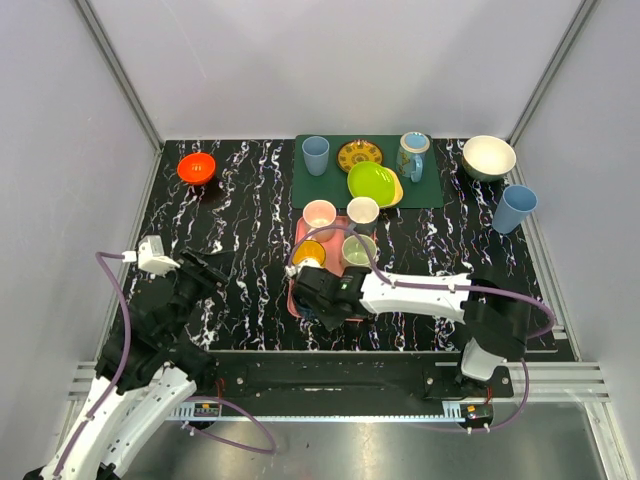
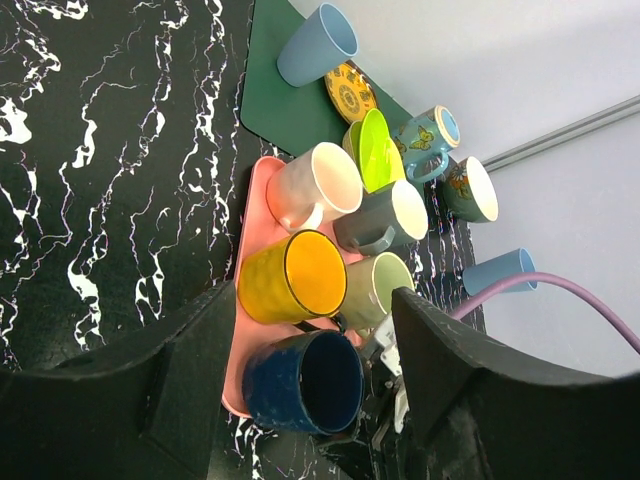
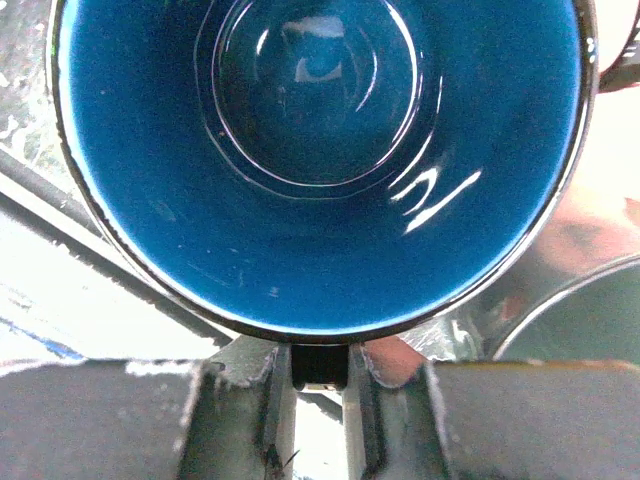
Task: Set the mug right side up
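Your right gripper [image 1: 318, 292] is reaching across the tabletop [image 1: 240, 200] to the near end of the pink tray [image 2: 252, 215], where the blue mug [image 2: 300, 385] is sitting just in front of the yellow mug [image 2: 295, 275] and beside the pale green one [image 2: 375, 285]. In the right wrist view the mug's open mouth is filling the frame, glossy blue inside. Your fingers [image 3: 240, 400] are pressing almost together on a dark piece just under its rim (wall or handle, you cannot tell which from here). Seen from the left wrist, the mouth is pointing the same way as its neighbours' on the tray. Your left gripper [image 1: 205, 272] is hanging over bare tabletop well to the left of the tray, its fingers [image 2: 170, 370] spread wide and gripping nothing.
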You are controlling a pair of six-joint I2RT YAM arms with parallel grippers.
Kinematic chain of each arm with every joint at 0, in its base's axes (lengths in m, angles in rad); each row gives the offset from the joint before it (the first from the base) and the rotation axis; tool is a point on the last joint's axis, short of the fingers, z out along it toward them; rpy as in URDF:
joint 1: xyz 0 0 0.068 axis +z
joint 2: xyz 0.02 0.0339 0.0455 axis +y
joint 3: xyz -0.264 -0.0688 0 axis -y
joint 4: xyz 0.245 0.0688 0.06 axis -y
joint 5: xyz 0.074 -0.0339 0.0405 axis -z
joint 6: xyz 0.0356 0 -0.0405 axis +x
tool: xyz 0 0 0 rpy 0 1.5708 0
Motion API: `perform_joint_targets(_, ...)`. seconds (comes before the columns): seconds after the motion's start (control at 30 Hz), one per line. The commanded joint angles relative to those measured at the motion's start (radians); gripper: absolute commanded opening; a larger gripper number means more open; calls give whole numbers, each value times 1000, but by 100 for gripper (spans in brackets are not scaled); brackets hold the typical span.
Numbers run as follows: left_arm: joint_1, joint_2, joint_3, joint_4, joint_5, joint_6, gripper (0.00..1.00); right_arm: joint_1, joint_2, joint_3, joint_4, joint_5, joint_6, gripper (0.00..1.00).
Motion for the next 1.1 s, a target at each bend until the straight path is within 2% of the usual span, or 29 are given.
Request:
perform_joint_targets(0.0, 0, 7, -5, 46, 14, 0, 67, -32, -7, 4, 58, 84, 31, 0)
perform_joint_targets(0.3, 0, 13, -26, 51, 17, -6, 67, -49, 22, -17, 78, 67, 31, 0)
perform_joint_targets(0.33, 0, 13, -26, 53, 18, -6, 67, -49, 20, -19, 81, 63, 32, 2)
perform_joint_targets(0.37, -1, 15, -29, 54, 20, -5, 67, -49, 14, -27, 87, 55, 37, 8)
perform_joint_targets(0.4, -1, 18, -29, 54, 18, -3, 68, -49, 3, -30, 89, 52, 38, 19)
perform_joint_targets(0.47, -1, 22, -29, 53, 21, -1, 68, -47, -10, -33, 90, 48, 38, 33)
perform_joint_targets(0.5, -1, 25, -29, 53, 23, 0, 69, -46, -30, -31, 86, 41, 38, 45)
perform_joint_targets(0.6, -1, 38, -23, 54, 25, 12, 71, -6, -90, 1, 61, 25, 38, 57)
perform_joint_targets(0.73, 0, 65, -3, 36, -1, 26, 78, 68, -171, 129, -21, 14, 41, 97)
perform_joint_targets(0.87, 0, 128, 34, -6, -15, 32, 83, 94, -243, 292, -124, 28, 40, 100)
perform_joint_targets(0.97, 0, 179, 58, -36, -21, 32, 85, 92, -335, 320, -108, 55, 44, 100)
perform_joint_targets(1.03, -1, 203, 66, -52, -28, 26, 89, 92, -437, 305, -80, 144, 47, 100)
perform_joint_targets(1.07, -1, 206, 66, -53, -29, 23, 91, 92, -476, 265, -50, 326, 46, 100)
